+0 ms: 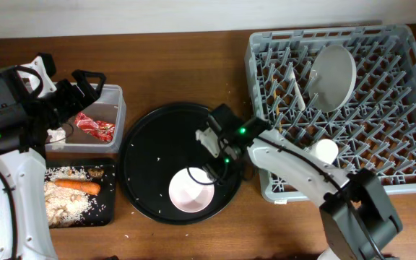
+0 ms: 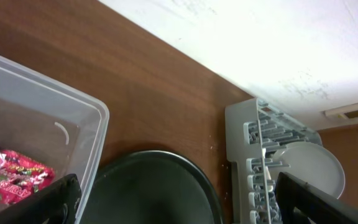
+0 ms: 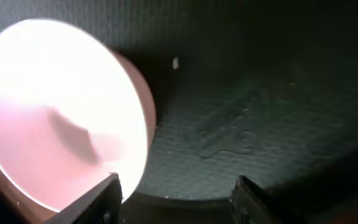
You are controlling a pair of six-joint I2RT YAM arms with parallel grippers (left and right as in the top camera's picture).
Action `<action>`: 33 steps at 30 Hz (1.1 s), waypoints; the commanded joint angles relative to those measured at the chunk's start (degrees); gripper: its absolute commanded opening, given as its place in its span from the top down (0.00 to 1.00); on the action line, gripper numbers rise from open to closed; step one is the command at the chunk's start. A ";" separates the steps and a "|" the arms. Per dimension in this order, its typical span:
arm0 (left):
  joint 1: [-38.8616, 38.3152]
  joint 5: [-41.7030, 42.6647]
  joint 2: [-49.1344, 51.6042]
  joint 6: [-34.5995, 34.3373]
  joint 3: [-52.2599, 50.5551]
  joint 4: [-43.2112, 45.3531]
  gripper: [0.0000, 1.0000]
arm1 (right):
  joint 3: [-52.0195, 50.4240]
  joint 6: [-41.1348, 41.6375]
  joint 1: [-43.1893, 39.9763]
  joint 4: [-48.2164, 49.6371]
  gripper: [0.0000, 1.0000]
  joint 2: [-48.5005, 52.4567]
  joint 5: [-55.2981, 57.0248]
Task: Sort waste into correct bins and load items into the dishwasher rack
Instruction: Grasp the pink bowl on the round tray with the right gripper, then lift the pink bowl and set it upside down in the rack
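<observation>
A: Where do we stand on the right side?

B: We have the right gripper (image 1: 210,172) low over the round tray (image 1: 146,137), at the upper right rim of the bowl (image 1: 191,191). From the wrist view, the right gripper (image 3: 176,186) has its jaws spread, with nothing clamped. One finger (image 3: 109,194) sits in front of the bowl (image 3: 61,118) edge; we can't tell if it touches. The other is over bare round tray (image 3: 260,93).

A: Bowl?

B: Upright, mouth up, in the lower part of the tray. White specks (image 1: 166,124) are scattered around it.

A: Left side?

B: The left gripper (image 1: 91,83) hangs over the far edge of the tub (image 1: 118,108). On its wrist view the left gripper (image 2: 176,180) has its jaws wide apart, gripping nothing. That view also gives us the tub (image 2: 86,118) wall, the round tray (image 2: 154,186) and a corner of the rack (image 2: 253,137) on the table (image 2: 135,81).

A: Waste?

B: The wrapper (image 1: 94,127) lies in the tub; we see the same wrapper (image 2: 11,171) from the left wrist. The carrot (image 1: 76,185), rice (image 1: 63,204) and lump (image 1: 96,172) are in the black bin (image 1: 110,209), just below the tub.

A: Rack?

B: The rack (image 1: 403,108) sits just right of the round tray. The plate (image 1: 332,78) stands on edge among the pegs, upper middle; the left wrist sees that plate (image 2: 316,165) too. The cup (image 1: 326,150) sits upside down lower down in the rack, beside our right arm.
</observation>
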 commanded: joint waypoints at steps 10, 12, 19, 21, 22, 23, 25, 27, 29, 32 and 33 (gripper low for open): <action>0.09 0.00 -0.44 -0.35 0.22 0.13 0.01 | -3.15 0.28 4.57 11.23 0.42 2.64 -0.96; 0.11 0.00 -0.46 -0.35 0.22 0.13 0.01 | -3.15 0.28 4.70 11.43 0.52 3.26 -0.96; 0.11 0.00 -0.46 -0.35 0.22 0.13 0.01 | -3.17 0.28 4.68 11.02 0.72 3.56 -0.94; 0.09 0.00 -0.46 -0.35 0.22 0.13 0.01 | -3.17 0.28 4.68 10.93 0.75 3.58 -0.94; 0.09 0.02 -0.46 -0.35 0.22 0.13 0.01 | -3.17 0.28 4.68 10.84 0.76 3.58 -0.94; 0.09 0.02 -0.46 -0.35 0.22 0.13 0.01 | -3.17 0.28 4.70 10.64 0.81 3.58 -0.94; 0.09 0.00 -0.46 -0.35 0.22 0.13 0.01 | -3.17 0.31 4.68 10.38 0.93 3.58 -0.94; 0.09 0.02 -0.46 -0.35 0.22 0.13 0.01 | -3.17 0.31 4.68 10.29 0.96 3.58 -0.94; 0.09 0.02 -0.46 -0.35 0.22 0.11 0.01 | -3.17 0.28 4.68 9.62 0.96 3.58 -0.92; 0.09 0.00 -0.46 -0.35 0.22 0.11 0.01 | -3.17 0.28 4.68 8.07 0.84 3.58 -0.94; 0.09 0.02 -0.46 -0.33 0.22 0.11 0.01 | -3.17 0.28 4.68 7.72 0.84 3.58 -0.94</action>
